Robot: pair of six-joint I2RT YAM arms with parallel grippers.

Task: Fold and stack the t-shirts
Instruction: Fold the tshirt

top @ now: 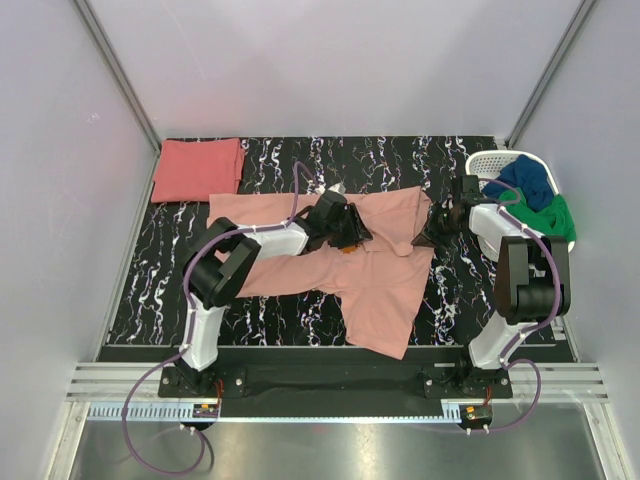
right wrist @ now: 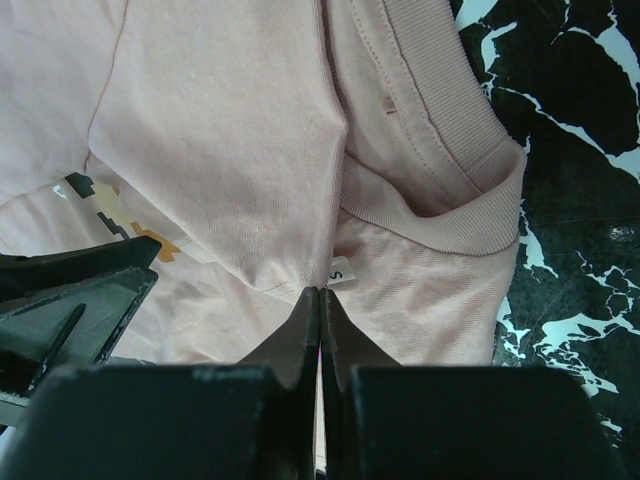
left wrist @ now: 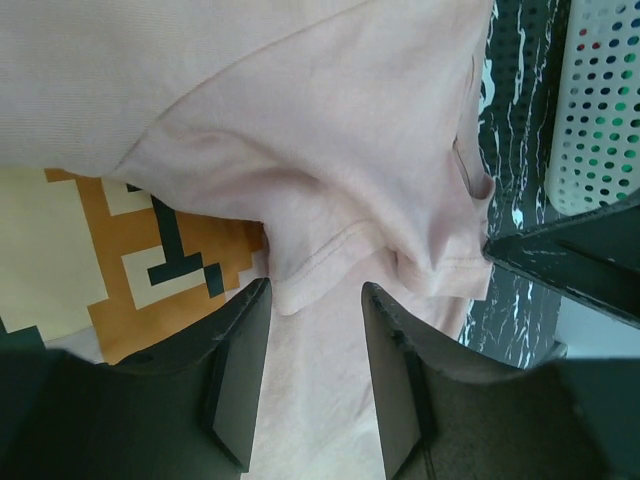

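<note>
The coral-red t-shirt [top: 200, 170] is lying folded at the table's [top: 400, 160] far left corner. The left gripper [left wrist: 317, 292] is holding its fingers apart on either side of a fold of the pale pink t-shirt [top: 385, 295] (spread mid-table, pixel print showing). The right gripper [right wrist: 319, 293] is pinching that shirt near its collar, fingers pressed together, beside the white basket [top: 480, 162].

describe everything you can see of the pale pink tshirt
The pale pink t-shirt is soft knit cloth, lying rumpled and half folded on the black marbled table. It has a ribbed collar, a small size label and an orange-and-cream pixel print under a fold. The right gripper is shut on cloth by the label; the left gripper is open around a hem fold.
</note>
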